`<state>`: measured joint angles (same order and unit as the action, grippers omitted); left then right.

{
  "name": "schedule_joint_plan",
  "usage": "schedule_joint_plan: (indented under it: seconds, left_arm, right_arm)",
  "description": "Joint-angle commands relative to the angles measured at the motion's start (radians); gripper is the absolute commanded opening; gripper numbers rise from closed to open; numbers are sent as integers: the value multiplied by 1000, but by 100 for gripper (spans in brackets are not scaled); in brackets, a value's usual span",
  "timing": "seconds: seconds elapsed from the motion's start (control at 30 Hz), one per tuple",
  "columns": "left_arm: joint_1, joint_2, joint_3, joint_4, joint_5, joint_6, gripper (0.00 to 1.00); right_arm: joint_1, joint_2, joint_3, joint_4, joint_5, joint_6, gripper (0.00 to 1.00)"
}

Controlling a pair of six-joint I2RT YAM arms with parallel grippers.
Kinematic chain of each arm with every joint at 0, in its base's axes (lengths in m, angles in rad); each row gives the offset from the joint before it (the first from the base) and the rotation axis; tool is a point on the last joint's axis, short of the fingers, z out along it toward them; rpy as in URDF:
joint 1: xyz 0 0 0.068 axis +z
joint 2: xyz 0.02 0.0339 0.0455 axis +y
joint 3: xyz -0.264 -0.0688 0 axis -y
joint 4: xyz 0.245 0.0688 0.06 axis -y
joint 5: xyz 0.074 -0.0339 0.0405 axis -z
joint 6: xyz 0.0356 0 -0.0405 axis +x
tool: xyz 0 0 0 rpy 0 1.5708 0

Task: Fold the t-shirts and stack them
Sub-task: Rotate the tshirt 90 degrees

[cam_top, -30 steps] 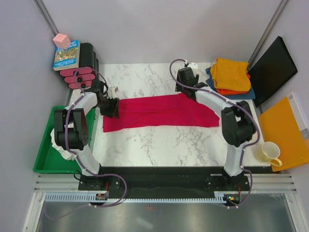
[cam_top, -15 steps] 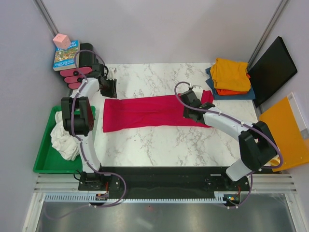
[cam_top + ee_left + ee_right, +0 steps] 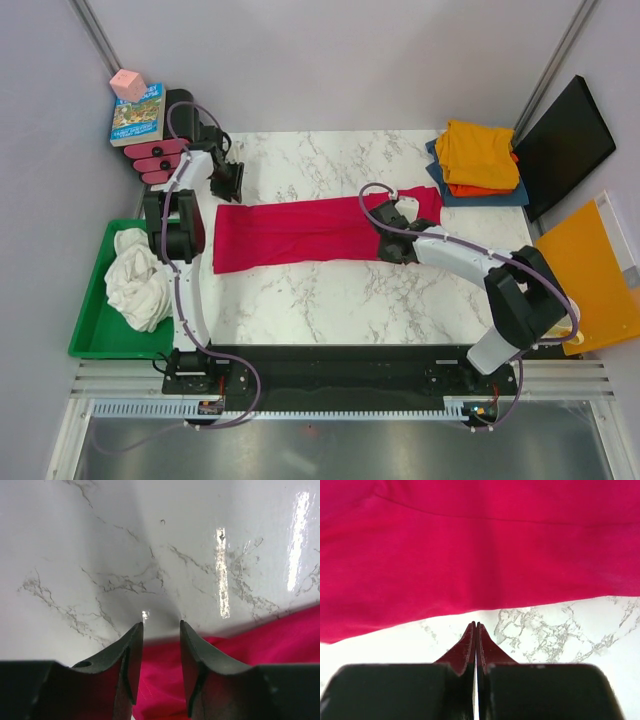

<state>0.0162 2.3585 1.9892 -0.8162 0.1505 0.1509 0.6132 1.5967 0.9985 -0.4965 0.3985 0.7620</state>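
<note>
- Crimson t-shirt (image 3: 300, 232) just ahead of right gripper (image 3: 476, 627), pressed together and empty — could plough into its edge, rumpling the fold.
- Spread left gripper (image 3: 161, 630) above the cloth edge — might close on nothing.

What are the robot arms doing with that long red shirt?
They are folding it. The crimson t-shirt lies on the marble table as a long strip. The left gripper hangs open at its far left end. The right gripper is shut, empty, by the near edge. Folded shirts sit stacked far right.
</note>
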Motion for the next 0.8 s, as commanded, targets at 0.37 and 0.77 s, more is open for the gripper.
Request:
schedule_joint_plan:
  seconds: [0.37, 0.77]
  left_arm:
    - [14, -209, -320, -6, -42, 107, 38]
    - [71, -439, -380, 74, 136, 19, 47]
  right_arm:
    - [-18, 103, 250, 6, 30, -59, 6]
    - [-185, 164, 232, -14, 53, -90, 31]
